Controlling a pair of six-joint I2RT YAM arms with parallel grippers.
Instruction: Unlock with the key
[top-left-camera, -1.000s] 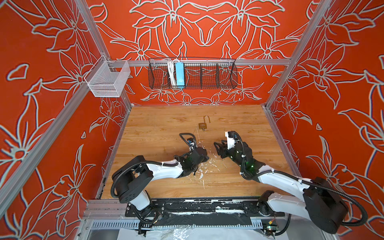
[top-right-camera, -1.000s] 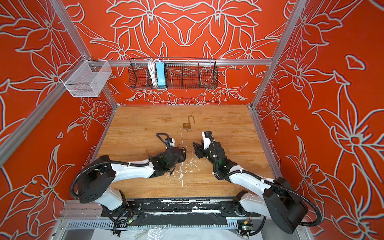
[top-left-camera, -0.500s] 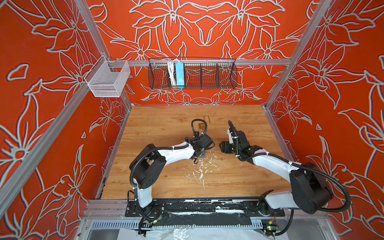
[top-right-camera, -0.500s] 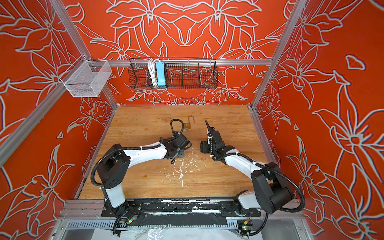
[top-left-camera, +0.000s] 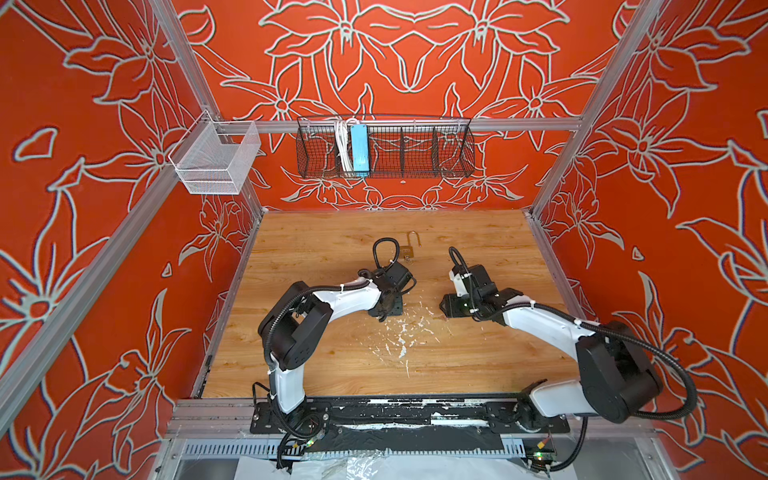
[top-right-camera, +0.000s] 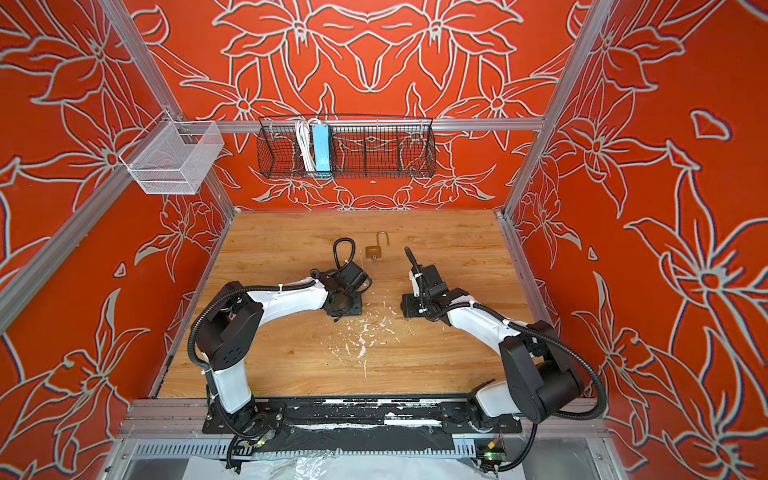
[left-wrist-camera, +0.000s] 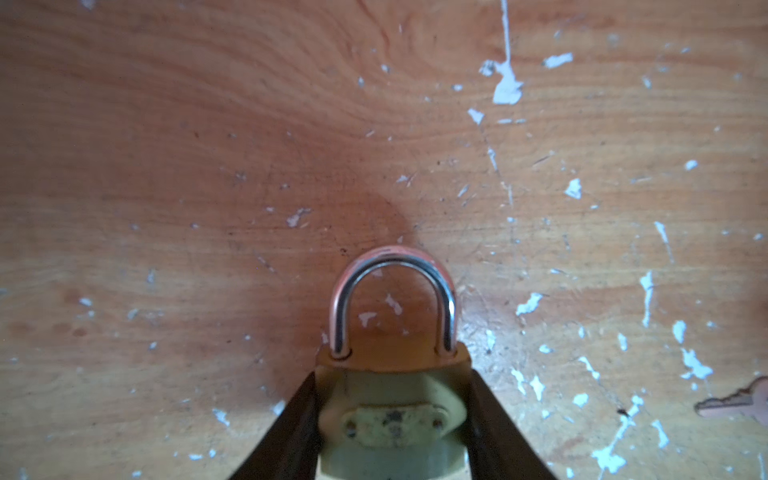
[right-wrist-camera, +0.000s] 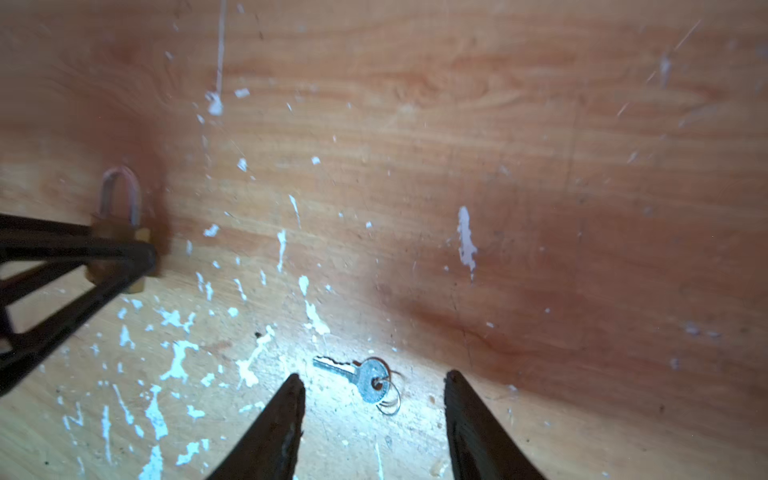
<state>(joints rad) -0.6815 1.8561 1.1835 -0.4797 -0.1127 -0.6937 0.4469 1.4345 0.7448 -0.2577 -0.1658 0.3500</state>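
Brass padlock with steel shackle (left-wrist-camera: 390, 415) lies flat on the paint-flecked wooden table (top-left-camera: 316, 249), roughly at the table's middle. Left gripper (left-wrist-camera: 390, 374) straddles the body, fingers along both sides; can't tell if clamped. Small silver key on a wire ring (right-wrist-camera: 357, 374) lies flat between the right gripper (right-wrist-camera: 372, 374) tips, around 3 o'clock. Jaws apart, key untouched.

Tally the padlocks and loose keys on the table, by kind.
Padlocks: 2, a shut padlock in the left gripper, an open padlock lying apart.
Loose keys: 1, the ringed key under the right gripper.
Total: 3.
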